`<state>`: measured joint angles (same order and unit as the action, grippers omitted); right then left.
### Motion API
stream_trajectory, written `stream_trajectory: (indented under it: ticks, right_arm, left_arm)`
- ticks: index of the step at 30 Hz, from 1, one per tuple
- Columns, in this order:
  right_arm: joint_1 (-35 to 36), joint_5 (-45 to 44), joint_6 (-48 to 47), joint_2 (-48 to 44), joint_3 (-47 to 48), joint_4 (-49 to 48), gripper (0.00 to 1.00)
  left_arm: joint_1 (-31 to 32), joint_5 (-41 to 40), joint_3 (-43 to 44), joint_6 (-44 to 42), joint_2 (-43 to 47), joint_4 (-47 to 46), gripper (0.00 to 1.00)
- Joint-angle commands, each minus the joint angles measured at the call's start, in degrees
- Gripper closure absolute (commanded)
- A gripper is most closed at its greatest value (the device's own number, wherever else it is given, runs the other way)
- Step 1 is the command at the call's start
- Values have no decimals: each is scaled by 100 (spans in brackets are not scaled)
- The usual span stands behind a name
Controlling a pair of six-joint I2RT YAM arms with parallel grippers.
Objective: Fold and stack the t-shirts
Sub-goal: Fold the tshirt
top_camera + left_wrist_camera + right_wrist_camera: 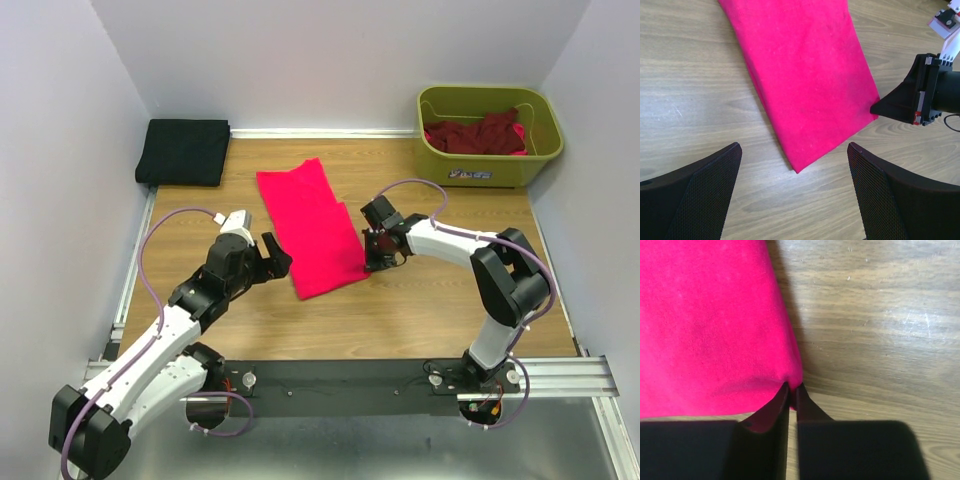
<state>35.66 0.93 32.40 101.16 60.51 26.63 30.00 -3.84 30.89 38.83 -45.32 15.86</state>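
Note:
A bright pink-red t-shirt (310, 225) (805, 75) (710, 325) lies folded into a long strip in the middle of the table. My right gripper (372, 262) (792, 387) (877, 107) is shut on the strip's near right corner, with the cloth edge pinched between its fingertips. My left gripper (275, 258) (794, 147) stands wide open just short of the near left corner, with nothing between its fingers. A folded black t-shirt (185, 150) lies at the back left. Dark maroon t-shirts (475, 133) are heaped in the tub.
An olive-green plastic tub (480, 172) stands at the back right against the wall. White walls close in the table on three sides. A metal rail (350, 375) carrying both arm bases runs along the near edge.

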Motion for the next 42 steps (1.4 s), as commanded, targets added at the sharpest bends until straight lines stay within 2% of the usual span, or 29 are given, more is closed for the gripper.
stream_trajectory:
  ticks: [1, 2, 6, 10, 15, 19, 31, 42]
  right_arm:
    - [116, 109, 91, 308, -382, 791, 92]
    - [143, 179, 73, 290, -373, 791, 99]
    - [301, 153, -49, 185, -338, 808, 99]
    - [345, 127, -277, 149, -382, 808, 99]
    - [354, 206, -507, 9, -382, 747, 99]
    - [354, 145, -673, -44, -382, 598, 99]
    - [363, 303, -902, 9, -505, 334, 99]
    - [354, 338, -902, -27, -540, 307, 100]
  left_arm:
    - [94, 208, -48, 318, -91, 180, 6]
    - [146, 217, -57, 388, -117, 198, 6]
    - [444, 94, -40, 968, -521, 391, 6]
    - [919, -353, 214, 1653, -1039, 777, 8]
    - [1314, -741, 584, 2216, -1830, 1446, 28]
    - [1508, -943, 707, 2637, -2270, 1640, 37]
    - [1852, -1180, 1032, 3104, -3184, 1657, 39]
    - [1860, -1682, 1314, 3193, -3518, 1833, 42]
